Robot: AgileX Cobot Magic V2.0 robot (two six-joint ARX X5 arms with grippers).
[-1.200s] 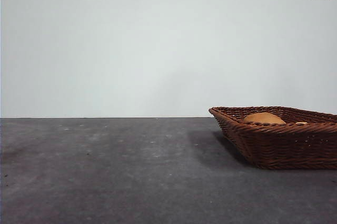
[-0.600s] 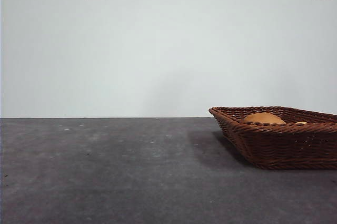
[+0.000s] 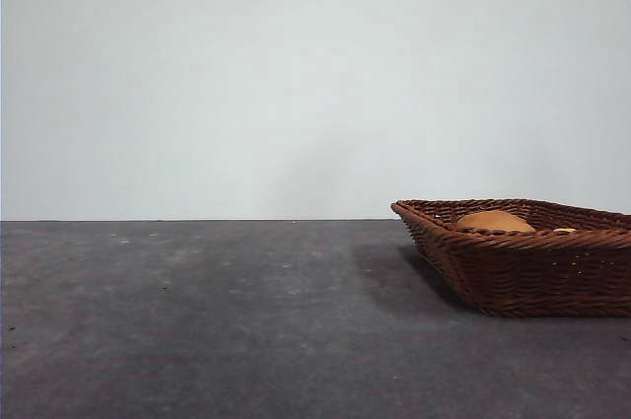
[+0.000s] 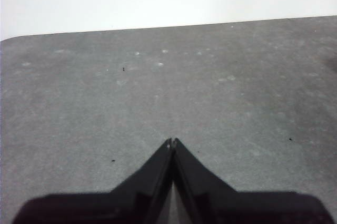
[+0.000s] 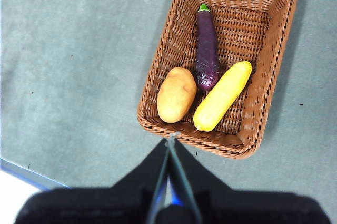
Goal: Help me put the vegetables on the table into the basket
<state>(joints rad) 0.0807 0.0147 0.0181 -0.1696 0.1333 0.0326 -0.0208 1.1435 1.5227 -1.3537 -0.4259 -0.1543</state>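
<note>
A: Looking down from the right gripper (image 5: pixel 171 138), what lies under it?

B: The basket (image 5: pixel 263 92), just beyond its tips. All three vegetables lie inside: the potato (image 5: pixel 176 95) nearest the tips, the eggplant (image 5: pixel 207 50) reaching away from them, the yellow one (image 5: pixel 222 95) beside and touching it. The jaws are pressed together and hold nothing.

A: And the left gripper (image 4: pixel 172 140)?

B: Its jaws meet at the tips too, empty, with only bare table (image 4: pixel 168 87) ahead of it.

A: The front view?

B: The basket (image 3: pixel 532 271) stands on the table (image 3: pixel 197 320); the potato's top (image 3: pixel 493 221) shows over the rim. No arm shows there.

A: Which step, then?

B: Judging by this, the loading looks done. The next move calls for no grasp; probably both arms just wait clear of the basket.
</note>
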